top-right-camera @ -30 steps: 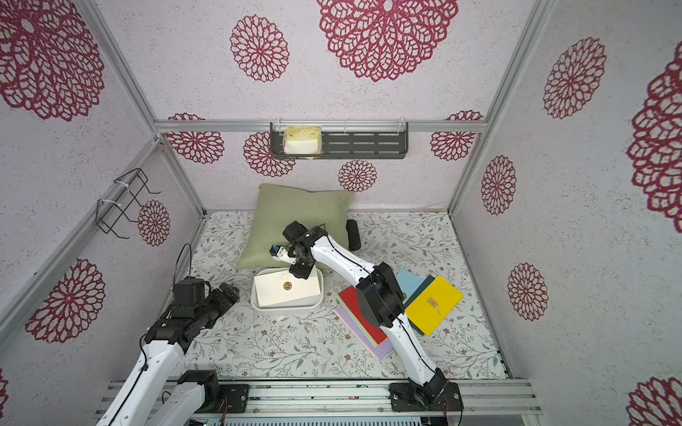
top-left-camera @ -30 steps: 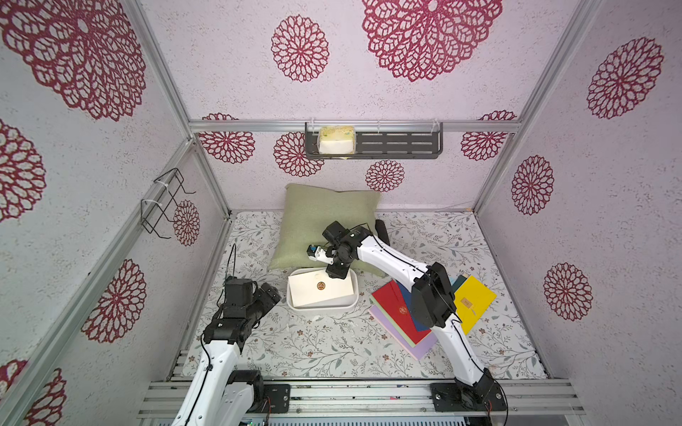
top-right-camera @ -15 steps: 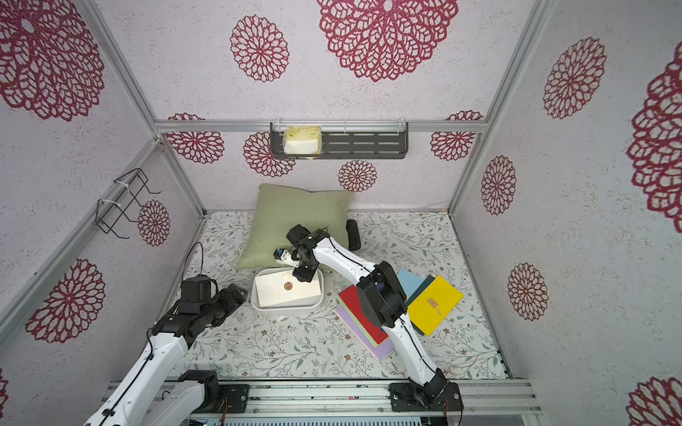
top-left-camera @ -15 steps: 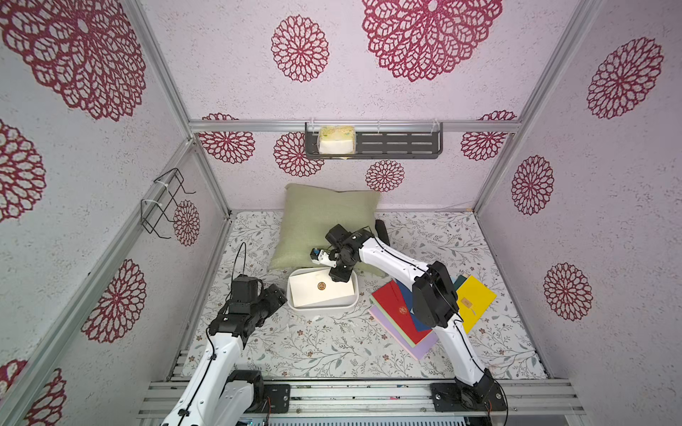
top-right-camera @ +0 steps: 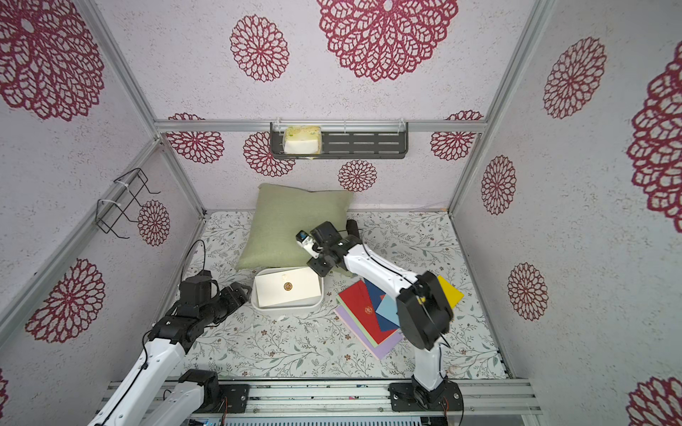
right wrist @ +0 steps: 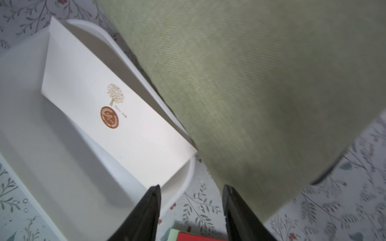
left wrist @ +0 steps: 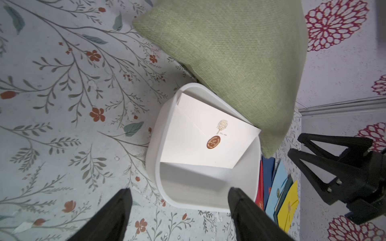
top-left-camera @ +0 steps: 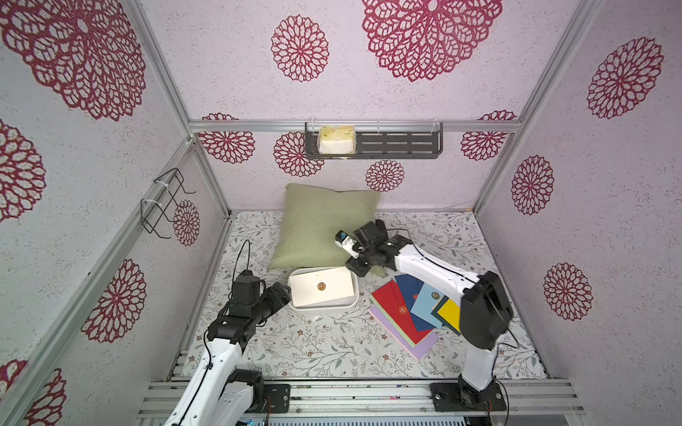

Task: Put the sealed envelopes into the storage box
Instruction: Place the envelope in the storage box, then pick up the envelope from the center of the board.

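cream envelope lies tilted in the white storage box, high at 12 o'clock, left gripper and right gripper both spread empty, so the 3 o'clock envelope pile could slide off it.

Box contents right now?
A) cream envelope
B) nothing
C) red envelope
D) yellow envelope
A: a single cream envelope with a round seal sits in the box. The red and yellow ones are in the pile beside it.
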`<state>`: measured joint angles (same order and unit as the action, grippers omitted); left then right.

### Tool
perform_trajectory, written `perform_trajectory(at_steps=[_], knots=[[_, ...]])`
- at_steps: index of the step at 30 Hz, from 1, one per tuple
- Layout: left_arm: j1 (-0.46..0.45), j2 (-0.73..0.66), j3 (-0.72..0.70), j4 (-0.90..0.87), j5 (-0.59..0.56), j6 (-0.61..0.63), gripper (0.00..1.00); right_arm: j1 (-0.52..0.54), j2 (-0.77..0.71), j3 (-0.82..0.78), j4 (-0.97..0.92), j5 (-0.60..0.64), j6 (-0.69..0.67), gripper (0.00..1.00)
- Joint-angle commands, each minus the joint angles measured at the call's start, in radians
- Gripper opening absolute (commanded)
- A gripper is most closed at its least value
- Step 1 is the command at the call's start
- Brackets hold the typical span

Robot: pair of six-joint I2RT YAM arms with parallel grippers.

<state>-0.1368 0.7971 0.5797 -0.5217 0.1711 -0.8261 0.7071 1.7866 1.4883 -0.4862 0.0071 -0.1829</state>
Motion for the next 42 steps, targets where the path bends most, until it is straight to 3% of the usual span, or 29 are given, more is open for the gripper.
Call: perform_trajectory(at_steps=[1,5,9,12,16,24,29,34,38,42], knots=[[-0.072,-0.010,0.054,-0.009,-0.006,0.021,0.80,-0.141,-0.255,-0.264,0.236,0.133,0.359,0.56],[-0.200,0.029,0.094,0.008,-0.044,0.011,0.80,-0.335,-0.487,-0.617,0.314,0.195,0.573,0.62],[-0.336,0.114,0.135,0.053,-0.081,0.000,0.81,-0.578,-0.612,-0.845,0.368,0.118,0.682,0.64],[-0.421,0.200,0.174,0.085,-0.101,-0.002,0.81,-0.741,-0.625,-0.940,0.417,0.018,0.741,0.64],[-0.512,0.318,0.226,0.131,-0.118,-0.008,0.81,-0.847,-0.562,-0.985,0.458,-0.037,0.773,0.64],[-0.634,0.521,0.342,0.171,-0.123,0.000,0.81,-0.850,-0.432,-0.975,0.470,-0.201,0.746,0.58],[-0.697,0.657,0.440,0.193,-0.097,0.013,0.81,-0.769,-0.416,-0.956,0.428,-0.243,0.704,0.55],[-0.735,0.818,0.554,0.216,-0.043,0.015,0.81,-0.628,-0.401,-0.921,0.368,-0.245,0.637,0.54],[-0.751,0.953,0.656,0.261,0.035,0.016,0.79,-0.582,-0.416,-0.913,0.370,-0.248,0.611,0.54],[-0.766,1.079,0.783,0.257,0.080,0.014,0.74,-0.595,-0.480,-0.913,0.345,-0.110,0.640,0.60]])
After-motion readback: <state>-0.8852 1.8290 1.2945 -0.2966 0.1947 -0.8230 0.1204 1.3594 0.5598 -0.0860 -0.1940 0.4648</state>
